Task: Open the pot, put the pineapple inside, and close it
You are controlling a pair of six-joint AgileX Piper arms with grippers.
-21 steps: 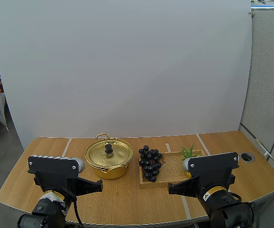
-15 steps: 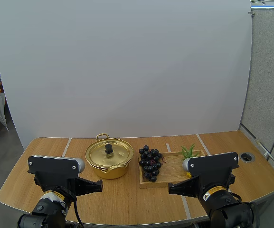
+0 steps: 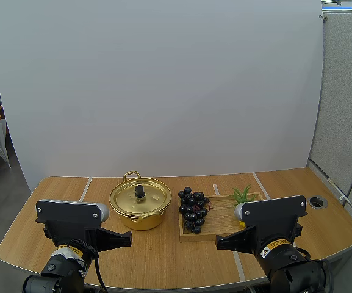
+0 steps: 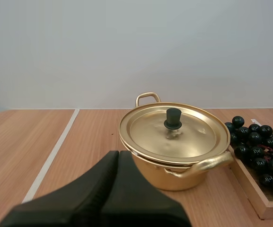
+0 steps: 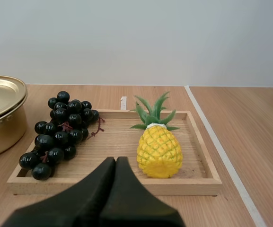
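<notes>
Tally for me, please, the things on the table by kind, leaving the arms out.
Pots: 1, the pot, with its lid on.
Fruit: 2, the bunch of grapes and the pineapple.
Trays: 1, the wooden tray holding both fruits.
Total: 4.

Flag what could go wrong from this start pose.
1. The lid knob is small; the left gripper, now shut, could slip off it or shove the pot.
2. The pineapple lies on its side in the tray beside the grapes; the right gripper might roll it.
</notes>
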